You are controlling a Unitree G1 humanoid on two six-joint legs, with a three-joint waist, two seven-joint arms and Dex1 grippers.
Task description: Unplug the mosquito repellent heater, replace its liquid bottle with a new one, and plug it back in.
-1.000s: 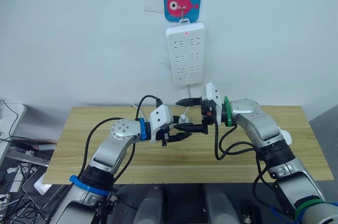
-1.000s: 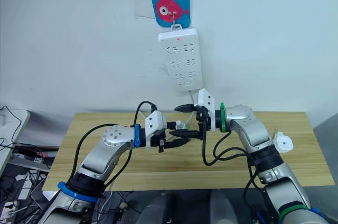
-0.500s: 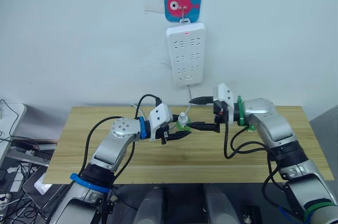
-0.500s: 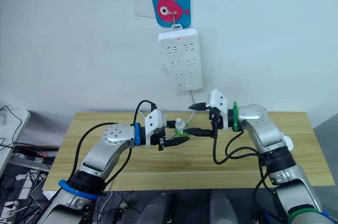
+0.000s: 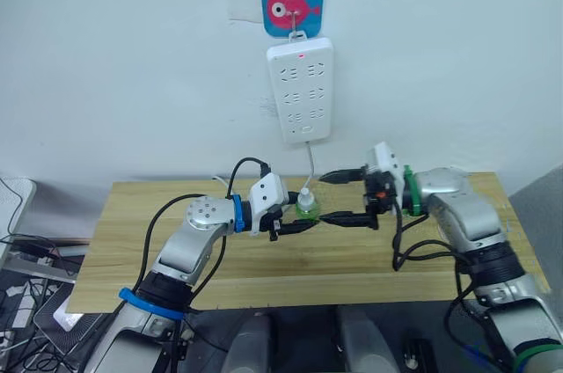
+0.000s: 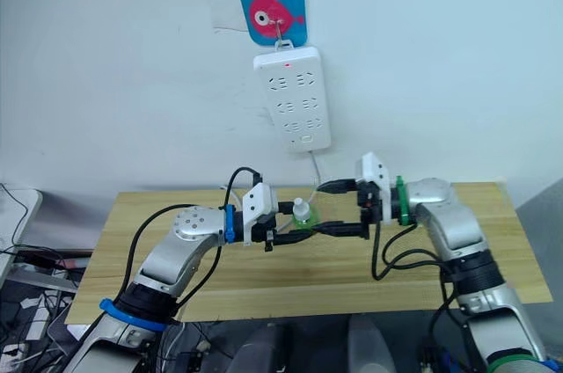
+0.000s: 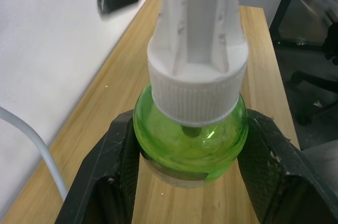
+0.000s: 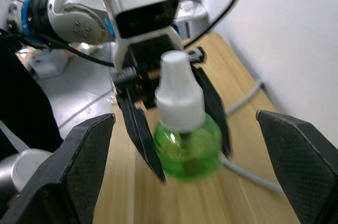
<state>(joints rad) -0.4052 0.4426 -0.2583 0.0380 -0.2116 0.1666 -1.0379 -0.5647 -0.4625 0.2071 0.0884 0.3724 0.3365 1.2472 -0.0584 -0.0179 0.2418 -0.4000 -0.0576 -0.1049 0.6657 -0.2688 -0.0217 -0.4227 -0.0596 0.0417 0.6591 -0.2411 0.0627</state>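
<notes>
New bottle [image 7: 191,145]: round translucent green plastic body, ribbed white screw cap [image 7: 196,49] with tall fluted top, glossy. Stands upright above wood-grain table [image 5: 141,254], near back edge, at centre. Left gripper [image 5: 299,222] clamped on bottle, black matte fingers [image 7: 119,166] pressing both sides of body. Right gripper [image 5: 339,199] at 3 o'clock of bottle, just beside it, fingers spread wide, holding nothing. White power strip [image 5: 300,89] on wall at 12 o'clock, red light lit, cord hanging behind bottle. No legible writing.
</notes>
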